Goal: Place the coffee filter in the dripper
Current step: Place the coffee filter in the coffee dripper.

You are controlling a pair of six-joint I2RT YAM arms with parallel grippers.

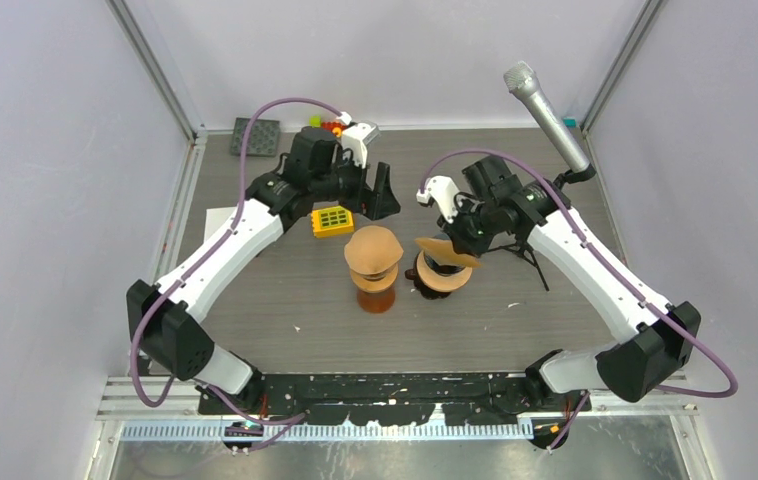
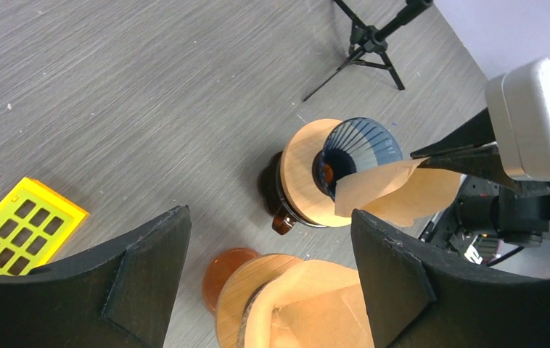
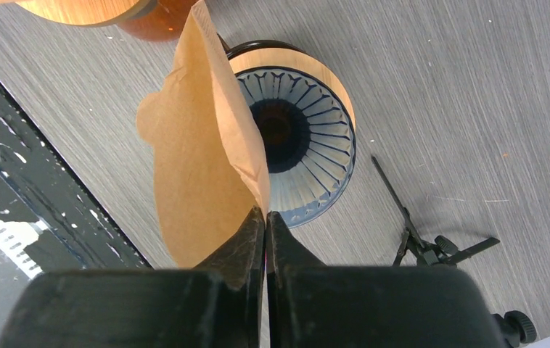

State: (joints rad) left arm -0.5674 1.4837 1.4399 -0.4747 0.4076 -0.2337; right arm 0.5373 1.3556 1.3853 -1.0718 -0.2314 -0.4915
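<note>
The brown paper coffee filter is pinched by one edge in my shut right gripper. It hangs folded flat just above and beside the blue ribbed dripper, whose wooden collar rests on a dark server. In the top view the filter hovers over that dripper under the right gripper. The left wrist view shows the filter at the rim of the dripper. My left gripper is open and empty, above the table behind a second dripper.
The second dripper holds a filter and sits on an amber glass server. A yellow grid block lies at the back left. A microphone on a tripod stand stands at the back right.
</note>
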